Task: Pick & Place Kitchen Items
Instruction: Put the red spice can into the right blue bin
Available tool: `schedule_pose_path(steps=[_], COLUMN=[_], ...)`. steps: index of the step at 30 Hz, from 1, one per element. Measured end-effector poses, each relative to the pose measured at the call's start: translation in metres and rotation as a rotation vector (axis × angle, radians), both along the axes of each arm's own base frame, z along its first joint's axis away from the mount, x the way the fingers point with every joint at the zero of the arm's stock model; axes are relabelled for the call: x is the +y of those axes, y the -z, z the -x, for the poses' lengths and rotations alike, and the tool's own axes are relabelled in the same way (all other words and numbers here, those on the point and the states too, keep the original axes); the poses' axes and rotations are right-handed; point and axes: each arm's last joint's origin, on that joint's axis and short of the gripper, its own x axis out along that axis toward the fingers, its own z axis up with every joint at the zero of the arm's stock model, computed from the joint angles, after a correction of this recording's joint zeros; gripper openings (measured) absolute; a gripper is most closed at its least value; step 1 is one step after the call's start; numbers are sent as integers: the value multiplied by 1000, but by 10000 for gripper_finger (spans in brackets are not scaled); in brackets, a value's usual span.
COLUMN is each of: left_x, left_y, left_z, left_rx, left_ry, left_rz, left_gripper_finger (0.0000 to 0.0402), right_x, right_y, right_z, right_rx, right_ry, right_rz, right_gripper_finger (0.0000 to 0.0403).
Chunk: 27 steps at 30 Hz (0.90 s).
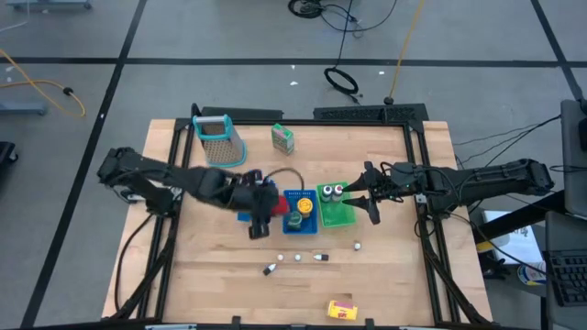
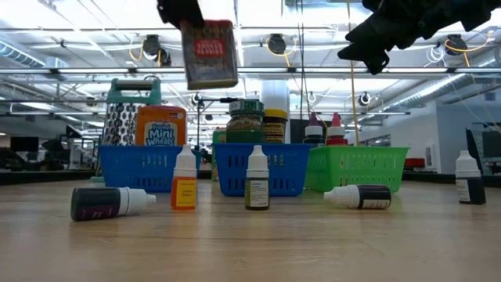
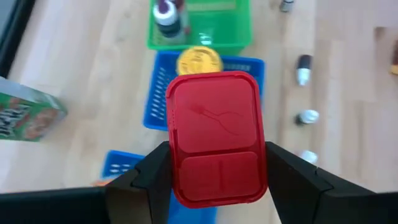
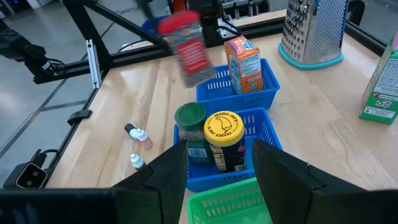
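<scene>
The left gripper (image 3: 214, 177) has its jaws closed on the red can (image 3: 216, 137), pressing its two side faces. It holds the can clear above the worktop (image 1: 220, 275), just short of the middle blue basket (image 1: 300, 213). The low view confirms the lift: the can hangs well above the basket rims, tilted slightly. Judgement: the height is kept so the can clears the walls and the jars already inside before it is lowered into a basket.

The right gripper (image 4: 217, 165) hangs over the green basket (image 1: 337, 207), beside the middle blue basket. Its jaws are partly open and hold nothing. Judgement: it waits there, out of the left arm's path.

Per-view differences:
- Left wrist view: the lid of the can faces the camera, w/ the yellow-lidded jar (image 3: 199, 61) directly beyond it. It does not show how high the can is.
- Right wrist view: basket contents. The middle basket holds the yellow-lidded jar and a green-lidded jar (image 4: 190, 116); the far blue basket (image 4: 249, 93) holds the orange packet (image 4: 244, 62).
- High view: items outside the baskets, i.e. the green carton (image 1: 282, 138) beyond the middle basket, the yellow box (image 1: 342, 310) near the worktop's front edge, and the grater (image 1: 218, 138).
- Low view: small dropper bottles (image 2: 257, 178) on the worktop in front of the baskets, some upright, some lying flat.
</scene>
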Motion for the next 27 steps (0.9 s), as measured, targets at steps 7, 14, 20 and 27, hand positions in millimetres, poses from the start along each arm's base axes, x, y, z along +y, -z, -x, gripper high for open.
schedule_pose_path(steps=[7, 14, 20, 27], left_x=[36, 63, 84, 97], left_y=[-4, -8, -8, 17], left_z=[-11, -17, -18, -37], left_rx=[-49, -105, -110, -55], left_ry=[24, 72, 47, 90], left_rz=[1, -34, -71, -29], left_gripper_finger=[203, 203, 203, 203], right_x=[0, 0, 0, 0], right_y=[0, 0, 0, 0], right_z=[0, 0, 0, 0], right_rx=[0, 0, 0, 0], right_ry=[-1, -1, -1, -1], right_rz=[3, 4, 4, 7], right_gripper_finger=[171, 171, 171, 171])
